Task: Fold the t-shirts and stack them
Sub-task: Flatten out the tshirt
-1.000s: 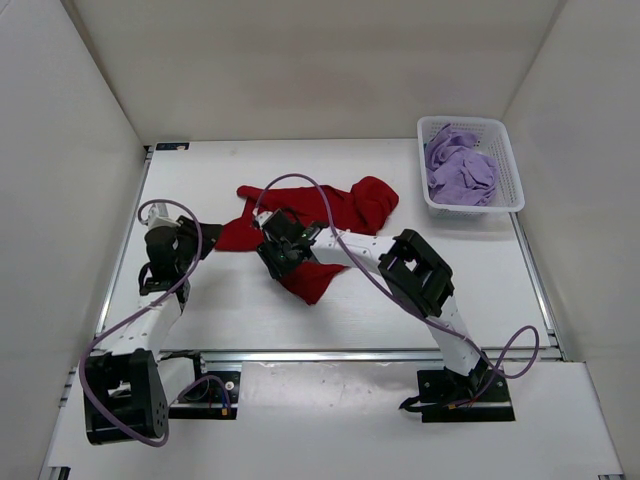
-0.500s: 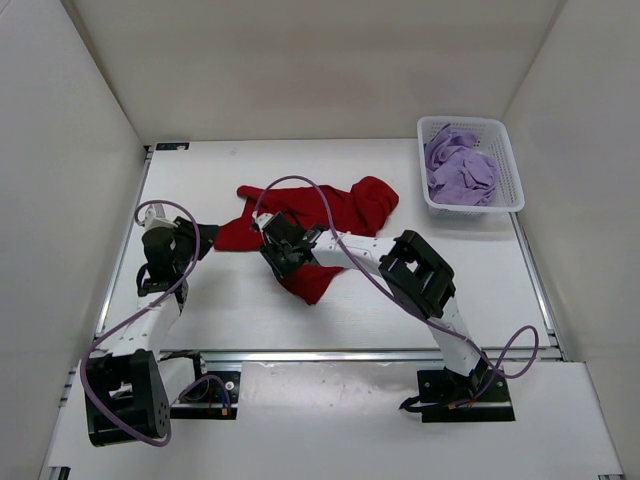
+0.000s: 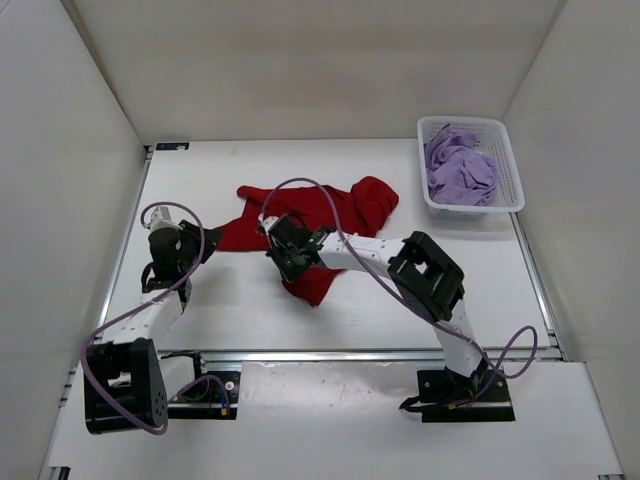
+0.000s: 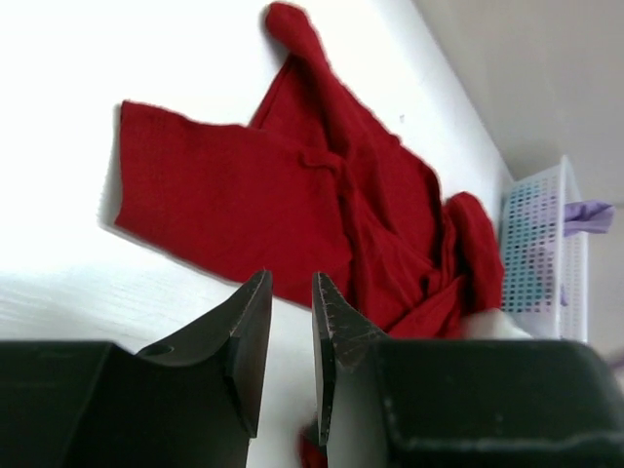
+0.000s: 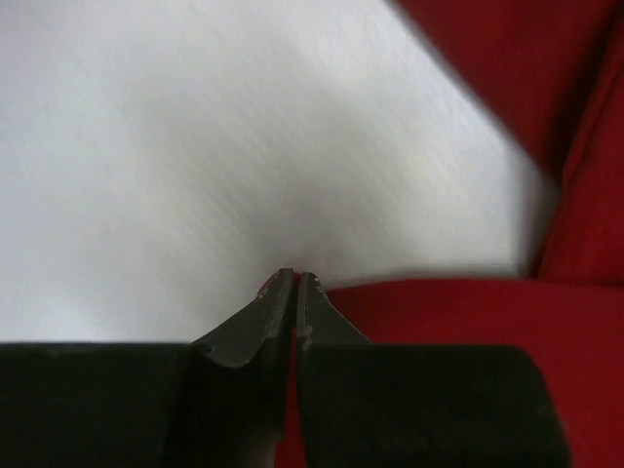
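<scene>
Red shirt lies crumpled on the middle of the table seen from above, with the left gripper by its left sleeve, the right gripper at its near flap, and a lavender shirt bunched in the basket at far right. From the left wrist, the fingers stand a narrow gap apart with nothing between them, just short of the shirt's flat sleeve. From the right wrist, the jaws are pressed together, pinching a sliver of the shirt's edge at their tips.
</scene>
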Controlling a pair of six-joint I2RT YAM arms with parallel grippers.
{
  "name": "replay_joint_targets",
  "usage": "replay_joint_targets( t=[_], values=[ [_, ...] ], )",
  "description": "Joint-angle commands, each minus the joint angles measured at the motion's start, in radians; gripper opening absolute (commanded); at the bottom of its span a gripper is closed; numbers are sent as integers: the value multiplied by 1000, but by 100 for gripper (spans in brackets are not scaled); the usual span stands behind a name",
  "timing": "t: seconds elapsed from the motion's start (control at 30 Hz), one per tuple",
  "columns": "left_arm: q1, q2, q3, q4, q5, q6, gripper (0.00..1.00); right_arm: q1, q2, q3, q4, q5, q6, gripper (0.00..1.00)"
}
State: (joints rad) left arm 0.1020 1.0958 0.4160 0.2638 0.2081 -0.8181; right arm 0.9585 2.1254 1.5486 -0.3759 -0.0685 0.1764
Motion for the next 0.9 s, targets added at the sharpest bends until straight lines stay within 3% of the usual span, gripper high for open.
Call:
replay_joint_targets(
  t=[0.0,0.13,0.23,0.43,0.7,0.87],
  values=[
    [-22,54,1,15,-52,22,34,-32,-207,-69,-23,-5,17,0],
    [-12,113,29,20,-84,20,35,-72,-450,-201,-6,45,44,0],
    [8,180,87,6,-133,27,34,-136,-692,-396,23,44,98,0],
    [-14,396,269,-78,-268,94,35,-242,-962,-659,58,-8,159,0],
    [8,592,412,-141,-248,137,43,-311,-1079,-757,84,-68,167,0],
    [-42,674,562,-291,-315,194,47,-322,-1113,-800,106,-100,182,0]
  ],
)
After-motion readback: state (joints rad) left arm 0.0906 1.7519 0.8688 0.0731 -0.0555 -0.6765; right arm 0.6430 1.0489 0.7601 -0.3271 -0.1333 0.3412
